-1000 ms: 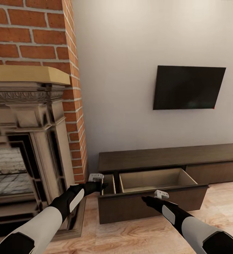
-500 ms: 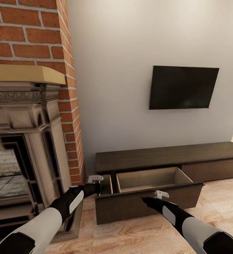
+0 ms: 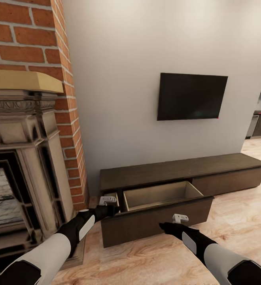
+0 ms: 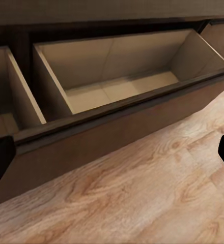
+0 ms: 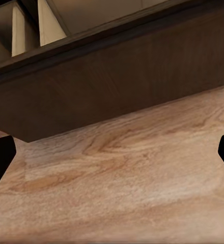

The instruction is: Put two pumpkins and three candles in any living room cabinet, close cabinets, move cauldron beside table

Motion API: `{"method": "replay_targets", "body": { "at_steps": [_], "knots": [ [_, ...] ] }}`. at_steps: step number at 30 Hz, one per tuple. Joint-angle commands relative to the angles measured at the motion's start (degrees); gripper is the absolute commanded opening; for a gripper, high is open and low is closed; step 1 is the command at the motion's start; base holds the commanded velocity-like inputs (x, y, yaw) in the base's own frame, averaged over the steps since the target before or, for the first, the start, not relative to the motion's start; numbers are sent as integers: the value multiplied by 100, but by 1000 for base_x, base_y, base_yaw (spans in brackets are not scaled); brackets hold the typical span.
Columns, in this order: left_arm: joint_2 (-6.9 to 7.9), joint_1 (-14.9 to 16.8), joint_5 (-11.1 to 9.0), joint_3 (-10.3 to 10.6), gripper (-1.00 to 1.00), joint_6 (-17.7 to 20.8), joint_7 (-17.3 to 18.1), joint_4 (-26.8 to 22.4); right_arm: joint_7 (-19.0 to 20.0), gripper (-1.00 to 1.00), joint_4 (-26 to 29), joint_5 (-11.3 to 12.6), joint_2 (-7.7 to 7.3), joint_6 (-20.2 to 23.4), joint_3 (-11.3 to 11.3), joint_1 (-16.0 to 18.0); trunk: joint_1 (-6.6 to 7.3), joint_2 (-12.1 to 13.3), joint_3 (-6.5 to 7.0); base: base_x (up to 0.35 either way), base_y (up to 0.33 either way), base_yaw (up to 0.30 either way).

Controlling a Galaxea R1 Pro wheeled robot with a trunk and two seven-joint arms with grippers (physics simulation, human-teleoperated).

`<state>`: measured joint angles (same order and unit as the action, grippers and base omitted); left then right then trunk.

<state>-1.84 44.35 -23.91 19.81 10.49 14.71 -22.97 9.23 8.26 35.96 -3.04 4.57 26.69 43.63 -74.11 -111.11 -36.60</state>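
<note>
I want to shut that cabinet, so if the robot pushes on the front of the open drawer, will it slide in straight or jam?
The drawer front is wide, so a push near one end might skew it; pushing near the middle seems safer. It looks like rigid wood, unlikely to flex. Its pale inside looks empty, so it probably moves lightly.

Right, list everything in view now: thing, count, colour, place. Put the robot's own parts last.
cabinet: one, dark brown, low along the white wall, right of the fireplace
drawer: one pulled open, pale wood inside, nothing in it, at the cabinet's left end
television: one, black, mounted on the wall above the cabinet
fireplace: one, beige carved surround under a red brick chimney, far left
floor: light wood planks
left gripper: one, pale grey, at the drawer's left corner
right gripper: one, pale grey, in front of the drawer front
</note>
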Motion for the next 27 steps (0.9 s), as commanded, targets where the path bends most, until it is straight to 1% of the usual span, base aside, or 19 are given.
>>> {"method": "replay_targets", "body": {
  "at_steps": [1,4,13,22,27],
  "knots": [
    [3,4,-50,22,100,19,-2,5,7,100,7,34,-4,27,21,3,1,-3,-11,-14,4,-12],
    [-4,3,-48,23,100,-11,-3,33,2,100,3,28,-4,31,16,0,1,-3,-33,-7,2,-5],
    [-87,3,-44,23,100,-28,-3,46,0,100,1,25,-4,75,12,-2,1,-3,-113,-1,0,-1],
    [-106,3,-53,23,100,-61,-16,47,8,100,1,35,-8,76,8,-4,1,-3,-197,0,0,0],
    [-126,3,-60,23,100,-59,-13,66,16,100,5,42,-13,70,-12,-4,1,-3,-219,0,0,0]
  ]
}}
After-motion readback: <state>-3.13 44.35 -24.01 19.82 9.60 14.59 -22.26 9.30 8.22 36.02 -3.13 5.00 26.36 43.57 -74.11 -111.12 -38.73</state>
